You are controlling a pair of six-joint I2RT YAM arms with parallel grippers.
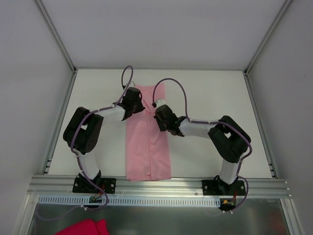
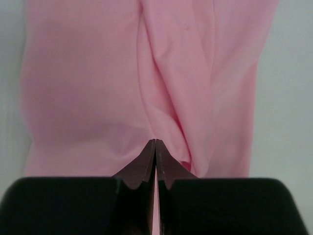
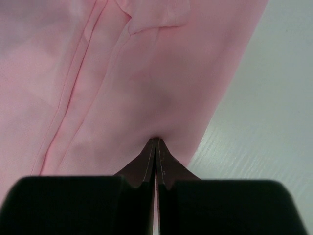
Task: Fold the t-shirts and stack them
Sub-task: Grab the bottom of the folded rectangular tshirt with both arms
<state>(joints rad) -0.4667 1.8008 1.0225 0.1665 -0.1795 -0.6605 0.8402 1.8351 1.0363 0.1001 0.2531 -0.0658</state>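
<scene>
- Presently, the table [image 1: 210, 98] carries one garment only, laid along its centre line between the two arms
- The pale pink t-shirt [image 1: 146, 152] lies flat as a long narrow strip, running from the far middle of the table down to the near edge. Both sides appear already turned in lengthwise, and overlapping layers and soft creases show along its length in both wrist views. Judgement: the lengthwise folds are done. The crosswise fold that would shorten the strip to a compact packet is not yet made, and no stack is in view, so roughly half the work is left
- A deep magenta cloth [image 1: 83, 227] sits off the table, below the near rail at the lower left. It is well apart from the shirt and neither arm is near it
- The left claw [image 2: 155, 147] is closed at the left side of the strip's far portion. Creases run in toward its tips and a sliver of pink shows between the fingers, but it appears to be holding nothing
- The right claw [image 3: 156, 144] is likewise closed, its tips meeting the cloth near the strip's right edge, just beside bare table. The fabric darkens but lies flat under the tips, which reads as a shadow on the shirt
</scene>
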